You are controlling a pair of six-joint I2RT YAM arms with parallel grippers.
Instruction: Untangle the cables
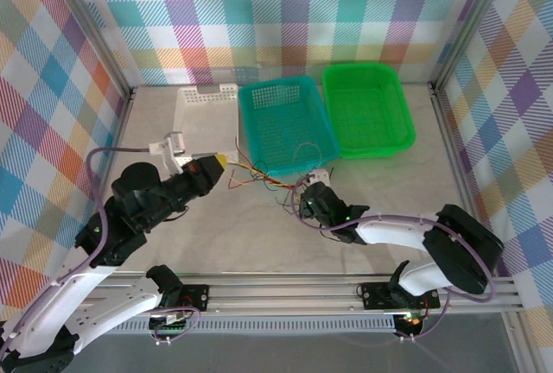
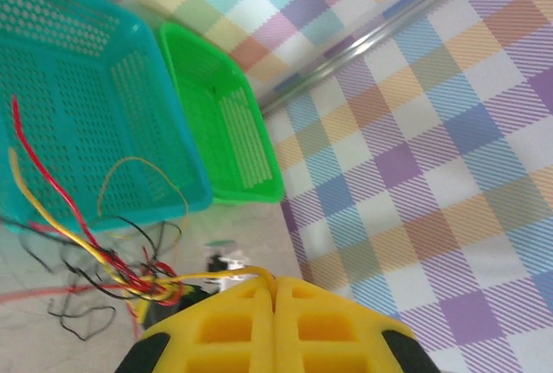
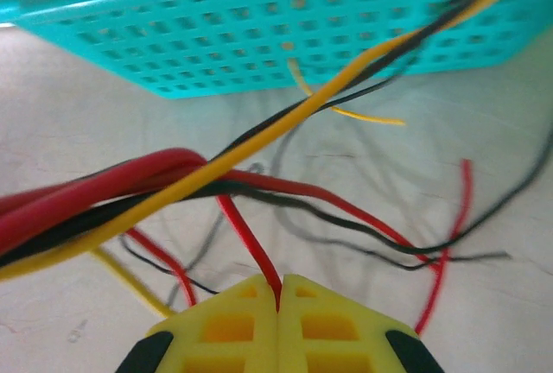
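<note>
The red and black cables [image 3: 130, 173] are blurry up close and run off the left edge. The basket [image 3: 259, 36] is cut off on top.

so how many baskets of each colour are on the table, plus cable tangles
teal basket: 1
green basket: 1
white basket: 1
cable tangle: 1
total: 4

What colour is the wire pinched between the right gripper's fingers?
It is a red wire, clearest in the right wrist view.
</note>
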